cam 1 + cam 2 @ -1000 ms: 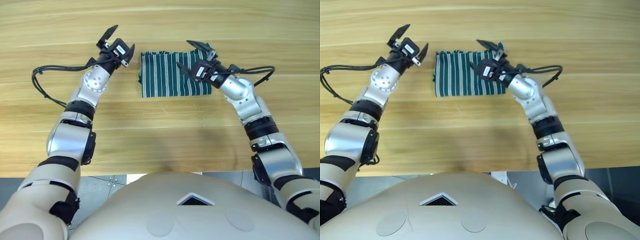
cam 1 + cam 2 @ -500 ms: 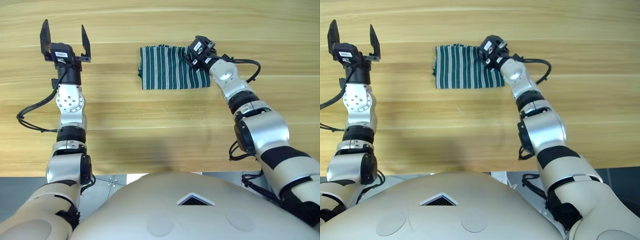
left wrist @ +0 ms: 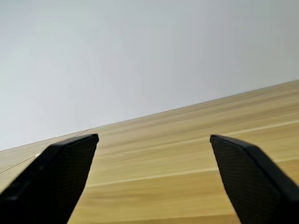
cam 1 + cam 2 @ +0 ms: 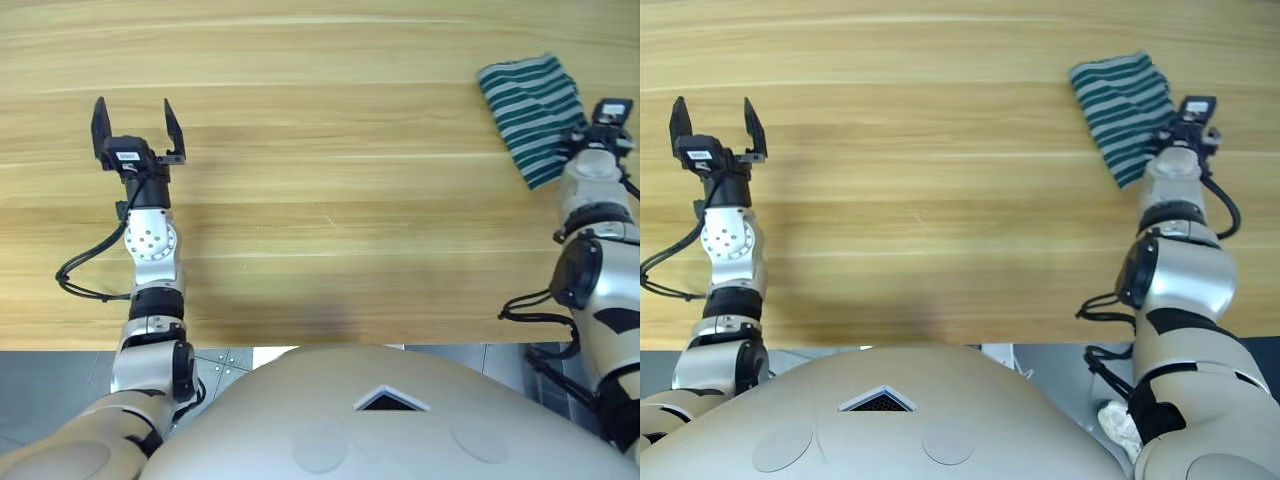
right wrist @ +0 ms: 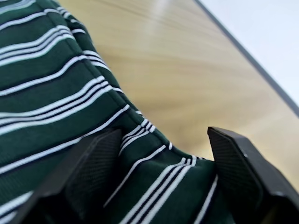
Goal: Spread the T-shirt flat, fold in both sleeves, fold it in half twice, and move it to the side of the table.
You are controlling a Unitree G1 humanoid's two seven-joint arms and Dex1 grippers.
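The folded T-shirt point(image 4: 528, 112), dark green with white stripes, lies tilted at the far right of the wooden table point(image 4: 350, 200). My right gripper point(image 4: 585, 135) is at the shirt's near right corner. In the right wrist view the striped cloth point(image 5: 56, 84) bulges up between the two black fingers point(image 5: 93, 172), and the right gripper point(image 5: 164, 140) is shut on it. At the table's left side my left gripper point(image 4: 135, 125) stands open, raised and holding nothing. Its two fingertips point(image 3: 60, 158) frame bare wood in the left wrist view.
The table's front edge point(image 4: 330, 345) runs close to me, with grey floor below it. A black cable point(image 4: 85, 275) loops beside my left forearm. The shirt lies close to the table's right end point(image 5: 243, 53).
My right gripper has swept the folded T-shirt from the table's middle to its far right side. The left gripper stays open and has shifted slightly nearer.
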